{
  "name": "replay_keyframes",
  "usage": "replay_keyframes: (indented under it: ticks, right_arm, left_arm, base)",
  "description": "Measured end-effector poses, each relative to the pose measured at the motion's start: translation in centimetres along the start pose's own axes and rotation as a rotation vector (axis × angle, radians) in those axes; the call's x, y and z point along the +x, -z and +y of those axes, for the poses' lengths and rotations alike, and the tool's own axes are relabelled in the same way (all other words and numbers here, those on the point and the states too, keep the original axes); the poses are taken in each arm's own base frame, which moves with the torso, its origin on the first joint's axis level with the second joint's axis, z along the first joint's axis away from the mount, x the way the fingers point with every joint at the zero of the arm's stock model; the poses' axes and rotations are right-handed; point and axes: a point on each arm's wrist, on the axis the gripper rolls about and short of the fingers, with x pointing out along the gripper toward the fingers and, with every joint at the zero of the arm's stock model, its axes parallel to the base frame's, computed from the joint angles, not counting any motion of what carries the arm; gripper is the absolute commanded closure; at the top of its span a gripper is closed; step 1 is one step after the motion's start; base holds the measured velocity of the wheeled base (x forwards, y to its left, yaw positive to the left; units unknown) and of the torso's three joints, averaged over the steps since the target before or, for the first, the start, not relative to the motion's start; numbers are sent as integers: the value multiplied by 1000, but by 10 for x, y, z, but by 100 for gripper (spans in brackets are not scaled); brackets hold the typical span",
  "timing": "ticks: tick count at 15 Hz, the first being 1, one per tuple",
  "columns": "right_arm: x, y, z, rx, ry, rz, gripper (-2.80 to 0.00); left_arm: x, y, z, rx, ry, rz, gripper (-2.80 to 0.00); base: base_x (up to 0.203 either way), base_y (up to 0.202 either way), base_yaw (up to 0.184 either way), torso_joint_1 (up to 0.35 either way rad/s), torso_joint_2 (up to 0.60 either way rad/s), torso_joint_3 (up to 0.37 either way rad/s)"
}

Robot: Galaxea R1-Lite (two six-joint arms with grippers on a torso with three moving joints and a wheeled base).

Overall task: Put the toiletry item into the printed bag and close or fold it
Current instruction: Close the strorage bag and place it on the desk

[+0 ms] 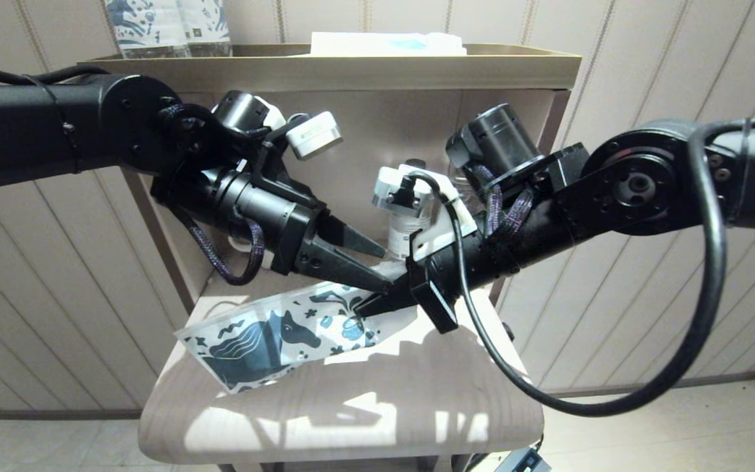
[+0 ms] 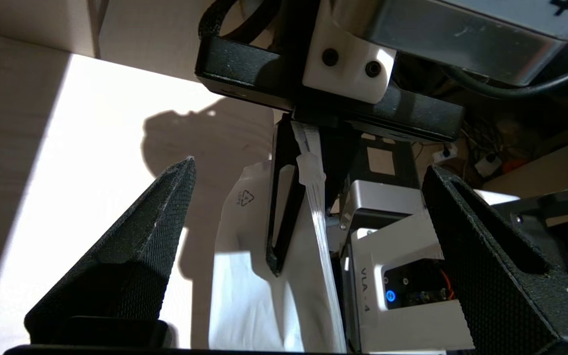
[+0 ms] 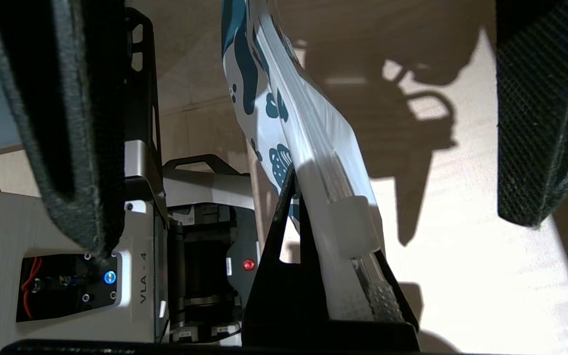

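Observation:
The printed bag [image 1: 272,334], white with a dark blue horse, lies slanted on the wooden table top, its near end raised. My right gripper [image 1: 369,304] is shut on the bag's zip edge [image 3: 274,98], just past the white slider [image 3: 358,227]. My left gripper [image 1: 384,269] is open. Its two fingers [image 2: 156,231] stand wide apart on either side of that raised edge and of the right gripper's tip. From the left wrist, the bag's plain white back [image 2: 244,276] and the slider [image 2: 311,167] show between them. The toothbrush is not in view.
The bag rests on a small wooden table [image 1: 351,406] under a shelf top [image 1: 325,65]. A clear water bottle [image 1: 405,229] stands at the back, close behind both grippers. Printed packs [image 1: 168,26] and a white box [image 1: 384,42] sit on the shelf.

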Motion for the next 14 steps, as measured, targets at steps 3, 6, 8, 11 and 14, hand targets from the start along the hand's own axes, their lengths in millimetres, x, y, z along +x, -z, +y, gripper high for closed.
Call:
replay_keyframes:
  ticks: [3, 6, 8, 11, 14]
  right_arm:
    - [0, 0, 0, 0, 1, 0, 0]
    - [0, 0, -1, 0, 2, -1, 0]
    - [0, 0, -1, 0, 1, -1, 0]
    - [0, 0, -1, 1, 2, -1, 0]
    - [0, 0, -1, 1, 1, -1, 0]
  left_arm:
    - [0, 0, 0, -3, 0, 1, -280]
    - [0, -1, -1, 2, 3, -2, -280]
    - [2, -3, -2, 3, 11, -6, -280]
    - [3, -2, -2, -3, 18, -6, -280]
    - [2, 0, -4, -15, 23, 3, -280]
  base:
    - [0, 0, 0, 0, 0, 0]
    - [0, 0, 0, 0, 0, 0]
    - [0, 0, 0, 0, 0, 0]
    - [0, 0, 0, 0, 0, 0]
    - [0, 0, 0, 0, 0, 0]
